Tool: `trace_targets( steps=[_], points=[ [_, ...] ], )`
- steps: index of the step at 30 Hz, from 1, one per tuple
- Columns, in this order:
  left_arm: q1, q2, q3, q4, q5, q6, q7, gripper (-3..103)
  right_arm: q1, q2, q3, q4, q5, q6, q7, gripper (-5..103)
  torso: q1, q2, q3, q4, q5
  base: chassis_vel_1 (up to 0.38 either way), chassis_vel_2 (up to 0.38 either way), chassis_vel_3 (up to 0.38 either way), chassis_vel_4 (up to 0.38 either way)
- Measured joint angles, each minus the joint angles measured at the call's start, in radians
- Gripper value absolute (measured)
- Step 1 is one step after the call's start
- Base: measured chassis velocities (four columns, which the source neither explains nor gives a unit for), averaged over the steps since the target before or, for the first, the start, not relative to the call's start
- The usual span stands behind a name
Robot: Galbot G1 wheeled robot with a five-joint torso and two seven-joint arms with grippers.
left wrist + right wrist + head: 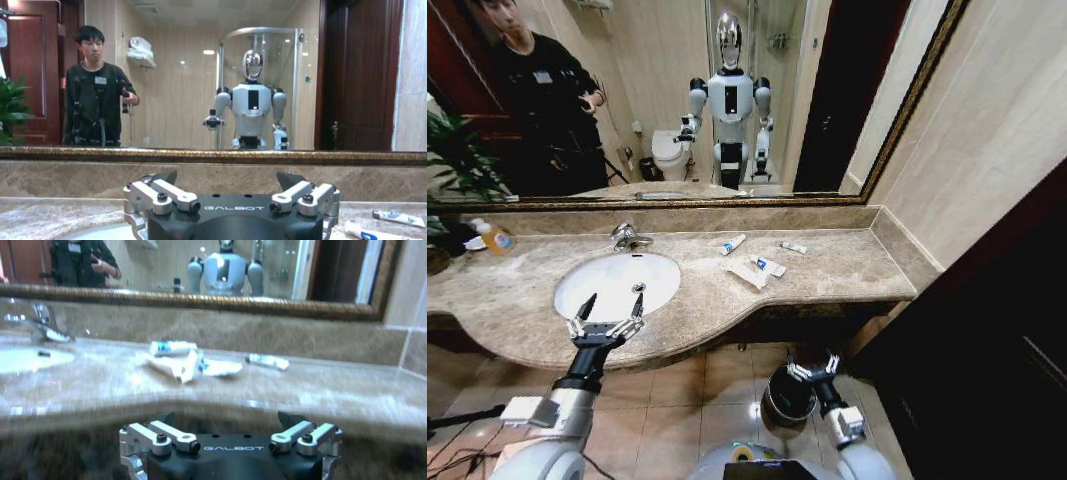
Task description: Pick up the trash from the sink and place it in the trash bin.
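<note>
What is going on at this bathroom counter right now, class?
A two-armed robot faces a marble counter. Its left gripper hovers open over the front rim of the sink, holding nothing. The right gripper hangs open, low by the trash bin on the floor. The trash, tubes and packets, lies on the counter beside the sink.

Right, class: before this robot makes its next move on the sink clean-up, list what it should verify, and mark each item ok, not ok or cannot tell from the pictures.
1. Left claw open and empty: ok; it hangs over the sink's front rim.
2. Right claw open and empty: ok; it sits low, below the counter edge, over the trash bin.
3. Trash located: ok; white tubes and paper packets lie on the counter right of the basin.
4. Trash inside the basin: cannot tell; the left claw covers part of it.
5. Bin within reach: ok; it stands on the floor by the right arm.
6. Bin empty or full: cannot tell.
</note>
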Motion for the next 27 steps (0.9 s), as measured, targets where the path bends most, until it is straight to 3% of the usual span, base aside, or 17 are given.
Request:
trace_targets(
  steps=[9, 13, 21, 27],
  points=[
    [0.000, 0.000, 0.000, 0.000, 0.000, 0.000, 0.000, 100, 0.195, -0.058, -0.057, 0.031, 0.060, -0.175, -0.024, 100, 0.000, 0.000, 0.000, 0.0002, 0.0000, 0.000, 0.000, 0.000, 0.000],
    [0.000, 0.000, 0.000, 0.000, 0.000, 0.000, 0.000, 100, 0.320, -0.101, -0.091, -0.012, 0.139, -0.256, -0.051, 100, 0.000, 0.000, 0.000, 0.0001, 0.0000, 0.000, 0.000, 0.000, 0.000],
    [0.000, 0.000, 0.000, 0.000, 0.000, 0.000, 0.000, 100, 0.498, -0.111, -0.177, -0.127, 0.234, -0.296, -0.048, 100, 0.000, 0.000, 0.000, 0.0001, 0.0001, 0.000, 0.000, 0.000, 0.000],
    [0.000, 0.000, 0.000, 0.000, 0.000, 0.000, 0.000, 100, 0.629, -0.107, -0.244, -0.208, 0.407, -0.355, -0.005, 100, 0.000, 0.000, 0.000, 0.0001, 0.0000, 0.000, 0.000, 0.000, 0.000]
  ],
)
